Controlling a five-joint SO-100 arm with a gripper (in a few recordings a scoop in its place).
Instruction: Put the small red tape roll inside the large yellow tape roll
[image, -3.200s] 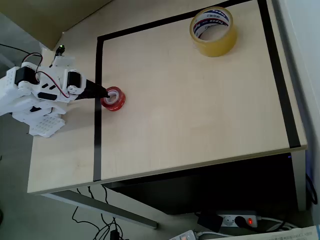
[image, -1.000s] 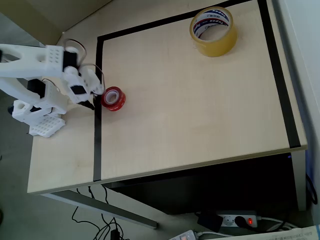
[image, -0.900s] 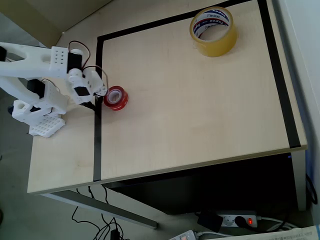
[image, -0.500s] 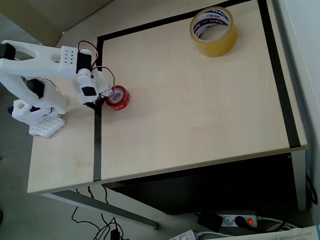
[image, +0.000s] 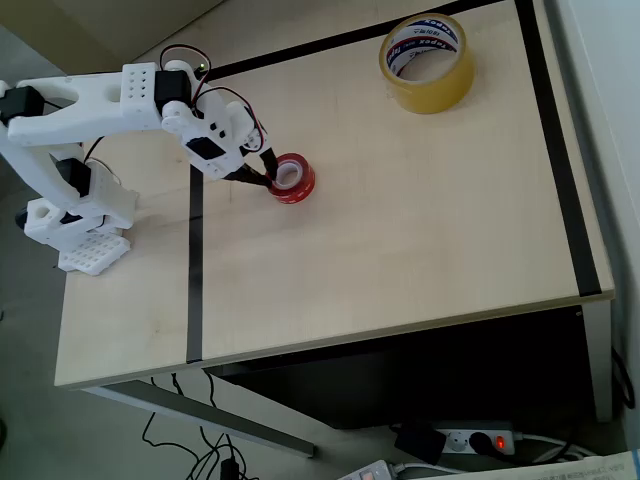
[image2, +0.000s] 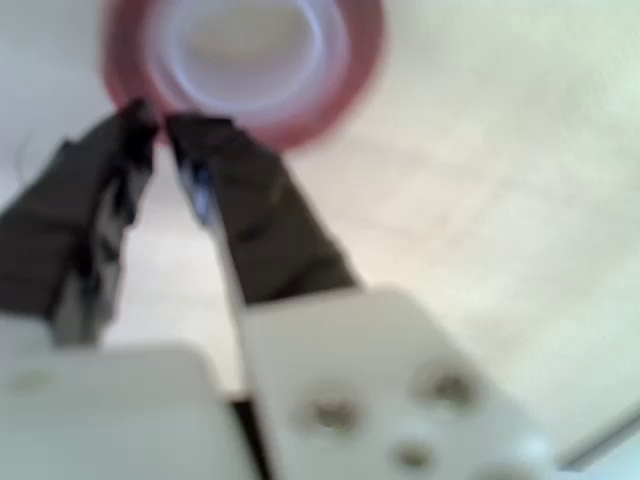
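Observation:
The small red tape roll (image: 296, 181) lies in the left-middle part of the wooden table, within the black-taped rectangle. My gripper (image: 270, 177) reaches it from the left, its dark fingers closed at the roll's near wall. In the blurred wrist view the two fingers (image2: 225, 190) meet at the rim of the red tape roll (image2: 305, 125), and the gripper (image2: 158, 128) is fully shut with no gap. The large yellow tape roll (image: 432, 92) stands at the far top right, well apart, its white printed core open upward.
A black tape line (image: 194, 250) marks the work area's left side, with another black tape line (image: 560, 170) along the right. The arm's white base (image: 70, 215) stands left of the rectangle. The table's front edge (image: 330, 345) drops to cables and a power strip (image: 470, 440).
The gripper reached the red roll near the left black line and has moved it up and to the right, farther into the rectangle. The yellow roll has not moved.

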